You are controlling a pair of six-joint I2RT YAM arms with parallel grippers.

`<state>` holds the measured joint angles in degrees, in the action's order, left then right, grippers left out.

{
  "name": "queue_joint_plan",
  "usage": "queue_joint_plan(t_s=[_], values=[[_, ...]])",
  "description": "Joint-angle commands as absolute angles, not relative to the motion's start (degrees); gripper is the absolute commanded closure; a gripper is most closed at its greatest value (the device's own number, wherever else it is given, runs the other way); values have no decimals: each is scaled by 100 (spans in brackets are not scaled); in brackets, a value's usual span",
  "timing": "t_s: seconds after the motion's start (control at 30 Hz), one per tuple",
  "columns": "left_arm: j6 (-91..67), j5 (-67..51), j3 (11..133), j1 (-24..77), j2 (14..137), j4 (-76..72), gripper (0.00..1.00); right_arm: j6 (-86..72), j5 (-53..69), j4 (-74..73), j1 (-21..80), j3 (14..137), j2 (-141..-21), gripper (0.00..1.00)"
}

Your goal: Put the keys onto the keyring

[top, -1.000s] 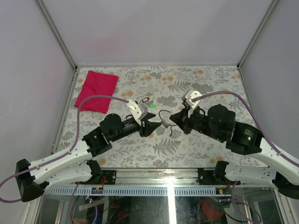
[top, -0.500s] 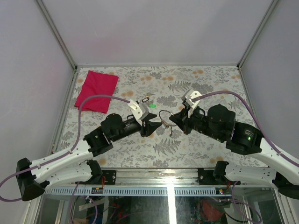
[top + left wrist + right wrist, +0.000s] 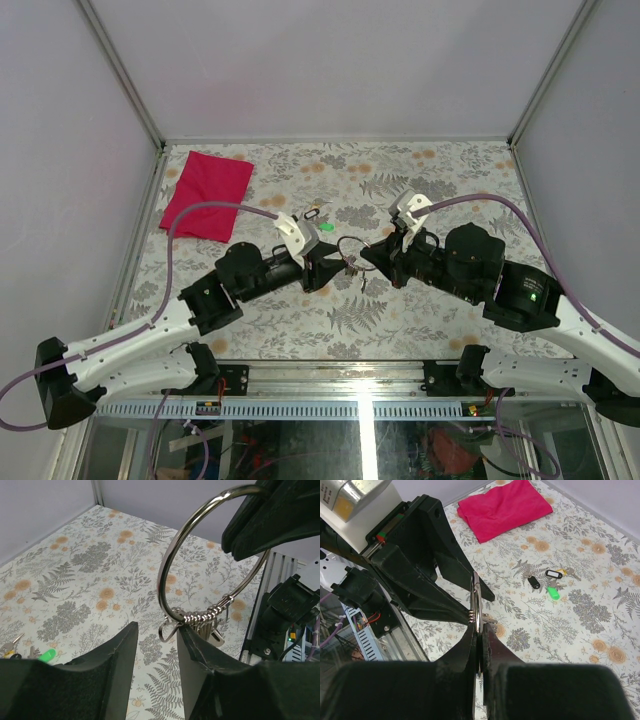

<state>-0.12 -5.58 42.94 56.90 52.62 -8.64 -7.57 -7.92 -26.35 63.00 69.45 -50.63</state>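
Right claw [image 3: 479, 632] clamps the keyring [image 3: 167, 575] upright above the worktop [image 3: 430, 170]. Left claw [image 3: 157, 632], part open and empty, sits by its small loops [image 3: 207, 616]. Keys [image 3: 313, 212] lie at the ring's eleven o'clock.

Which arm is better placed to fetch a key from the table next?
Left. The left gripper is open and empty; the right gripper is shut on the keyring, holding it up.
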Motion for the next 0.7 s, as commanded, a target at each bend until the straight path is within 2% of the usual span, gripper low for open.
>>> queue_joint_plan(t_s=[0.0,0.4,0.53,0.67], values=[[-1,-715,4557,5739,5321,-1363,64,-812,-758,-2224,6337,6964,-4967,100],[72,-866,4661,5757,5340,-1110,95,-738,-901,-2309,6339,6968,-4922,100],[123,-802,4668,5757,5311,-942,100,-691,-978,-2359,6342,6983,-4899,100],[260,-661,4738,5753,5287,-671,100,-636,-1036,-2435,6345,7030,-4897,100]])
